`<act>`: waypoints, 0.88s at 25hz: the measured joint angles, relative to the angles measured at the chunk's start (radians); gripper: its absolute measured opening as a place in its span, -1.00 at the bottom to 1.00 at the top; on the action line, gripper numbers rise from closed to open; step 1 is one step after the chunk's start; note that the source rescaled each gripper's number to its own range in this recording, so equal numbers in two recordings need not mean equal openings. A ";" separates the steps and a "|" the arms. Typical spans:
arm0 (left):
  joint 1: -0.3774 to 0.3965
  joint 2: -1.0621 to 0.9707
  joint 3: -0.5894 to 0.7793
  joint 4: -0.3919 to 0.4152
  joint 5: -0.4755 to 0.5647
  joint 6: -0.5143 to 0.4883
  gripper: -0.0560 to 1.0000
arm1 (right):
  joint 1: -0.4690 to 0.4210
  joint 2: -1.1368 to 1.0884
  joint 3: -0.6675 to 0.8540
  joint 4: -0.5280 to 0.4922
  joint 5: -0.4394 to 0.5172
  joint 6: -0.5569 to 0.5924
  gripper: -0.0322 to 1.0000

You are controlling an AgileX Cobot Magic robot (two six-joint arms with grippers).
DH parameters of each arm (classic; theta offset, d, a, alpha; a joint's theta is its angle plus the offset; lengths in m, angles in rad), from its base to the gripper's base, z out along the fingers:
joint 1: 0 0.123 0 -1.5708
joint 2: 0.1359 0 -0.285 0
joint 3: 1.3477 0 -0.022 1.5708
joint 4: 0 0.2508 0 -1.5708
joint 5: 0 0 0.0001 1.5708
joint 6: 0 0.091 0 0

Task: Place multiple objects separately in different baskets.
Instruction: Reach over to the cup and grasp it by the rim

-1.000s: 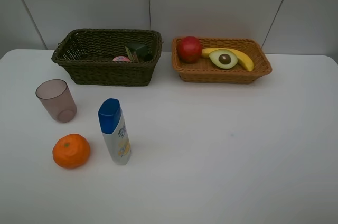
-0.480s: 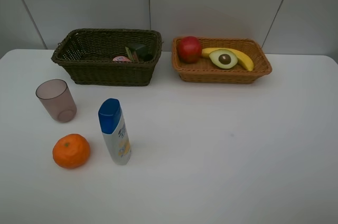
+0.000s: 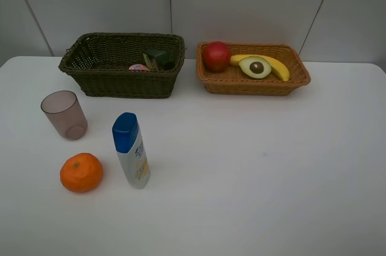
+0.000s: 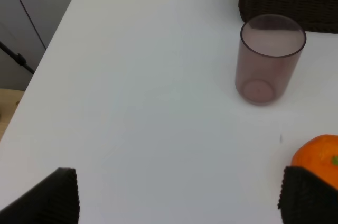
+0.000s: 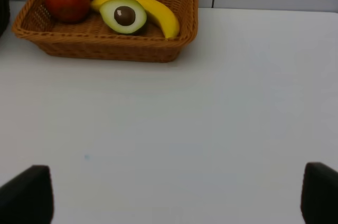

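Note:
The dark basket (image 3: 126, 84) holds dark green items (image 3: 158, 58) and a small pink one (image 3: 139, 67). In the orange-tan basket (image 3: 253, 86) lie the red apple (image 3: 216, 56), avocado half (image 3: 256, 66) and banana (image 3: 278, 67). On the table's left stand the pinkish cup (image 3: 64, 115) and the blue-capped white bottle (image 3: 131, 150), with the orange (image 3: 81, 172) beside it. No arm shows in the high view. My left gripper (image 4: 179, 203) is open, short of the cup (image 4: 270, 58), with the orange (image 4: 317, 158) by one finger. My right gripper (image 5: 171, 195) is open, well short of the tan basket (image 5: 105, 49).
The white table (image 3: 253, 165) ends at a grey panelled wall behind the baskets. In the left wrist view the table's edge (image 4: 50, 39) drops off at the far left, with the floor beyond.

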 joint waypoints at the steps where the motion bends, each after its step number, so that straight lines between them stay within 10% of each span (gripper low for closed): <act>1: 0.000 0.000 0.000 0.000 0.000 0.000 1.00 | 0.000 0.000 0.000 0.000 0.000 0.000 0.97; 22: 0.000 0.000 0.000 0.000 0.000 0.000 1.00 | 0.000 0.000 0.000 0.000 0.000 0.000 0.97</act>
